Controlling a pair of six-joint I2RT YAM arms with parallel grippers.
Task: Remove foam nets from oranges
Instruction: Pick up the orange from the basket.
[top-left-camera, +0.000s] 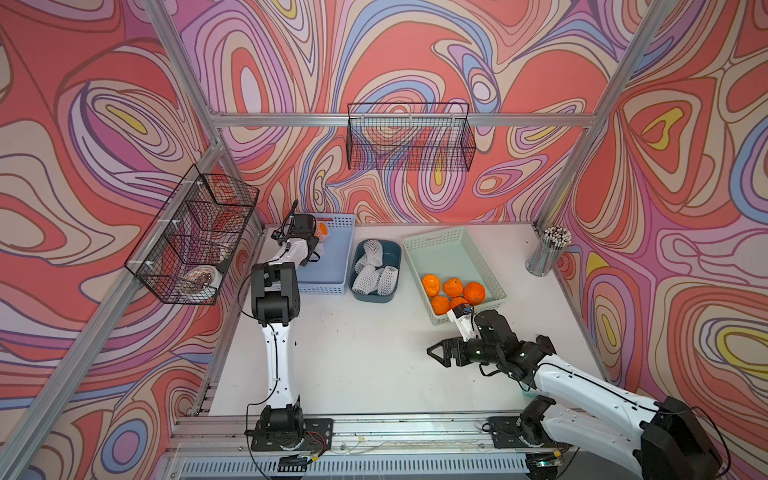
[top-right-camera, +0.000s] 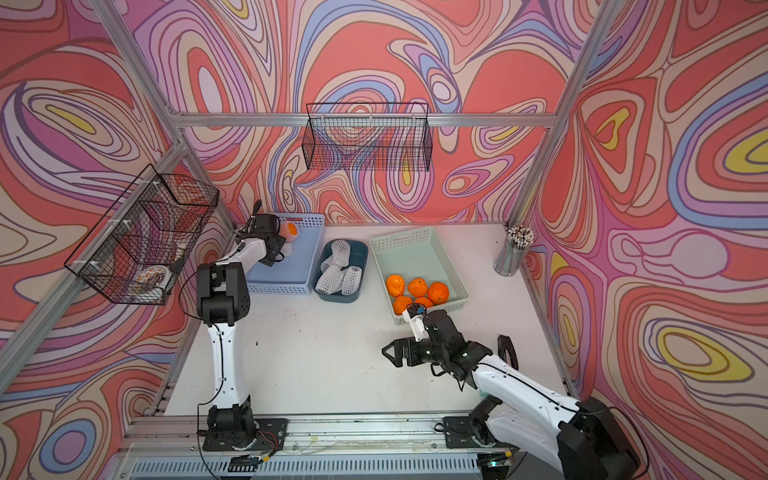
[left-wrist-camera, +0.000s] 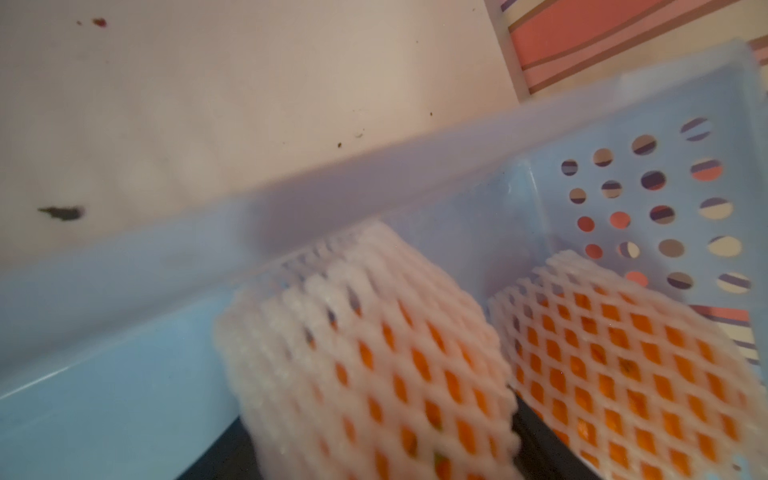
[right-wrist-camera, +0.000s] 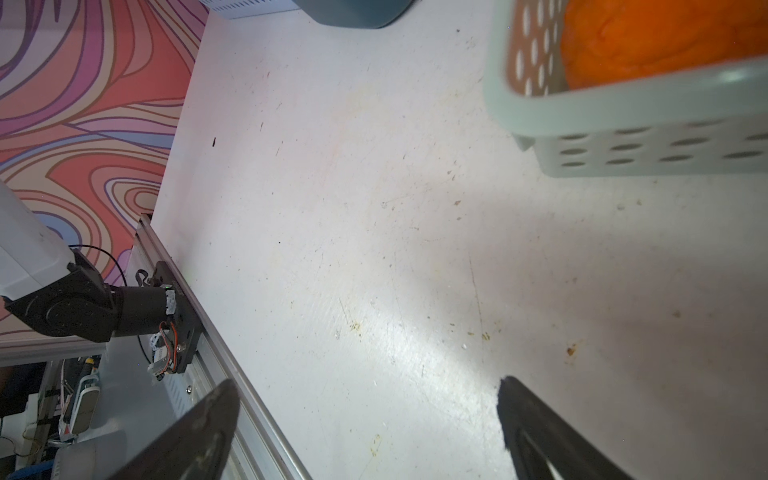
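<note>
Fetching step: left gripper (top-left-camera: 319, 240) is down in the blue basket (top-left-camera: 332, 268) at two netted oranges (left-wrist-camera: 374, 365), grip not discernible; right gripper (right-wrist-camera: 365, 399) gapes empty; next needs a firm hold on one fruit

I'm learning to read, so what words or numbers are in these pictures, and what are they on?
None can be read in any view.
Round patterned object in the black wire side basket: orange marks, too small to read.
Light blue plastic basket and pale green plastic basket: no print visible.
</note>
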